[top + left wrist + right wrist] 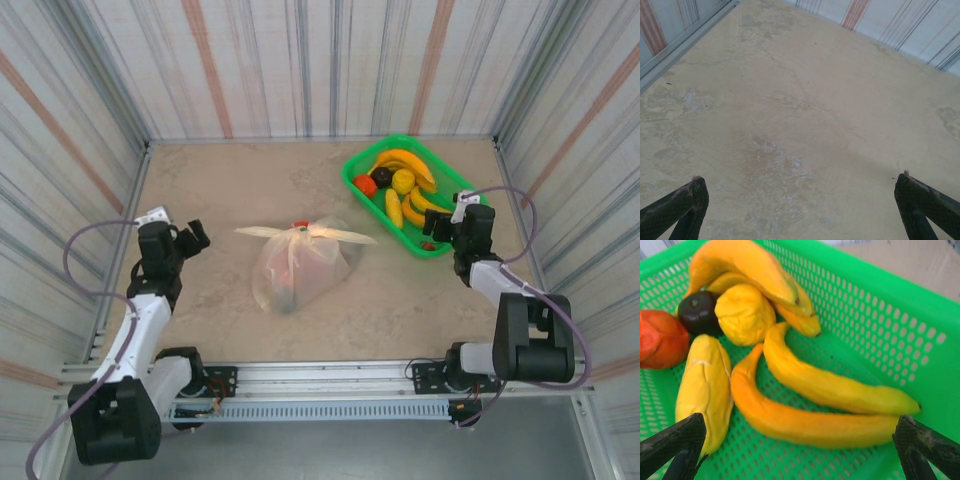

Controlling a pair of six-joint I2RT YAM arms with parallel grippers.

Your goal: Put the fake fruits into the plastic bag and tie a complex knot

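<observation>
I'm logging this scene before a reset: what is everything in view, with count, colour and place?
plastic bag: one, translucent cream, mid-table
knot: one, cream, at the bag's far side, two flat tails spread sideways
bagged fruits: count unclear, reddish shapes inside the bag
basket: one, green, far right of the table
bananas: at least four, yellow-orange, in the basket
lumpy fruit: one, yellow, in the basket
dark fruit: one, dark purple, in the basket
red-orange fruit: one, in the basket
table: one, beige
walls: striped, around three sides
left gripper: black, open, over bare table
right gripper: black, open, over the bananas
</observation>
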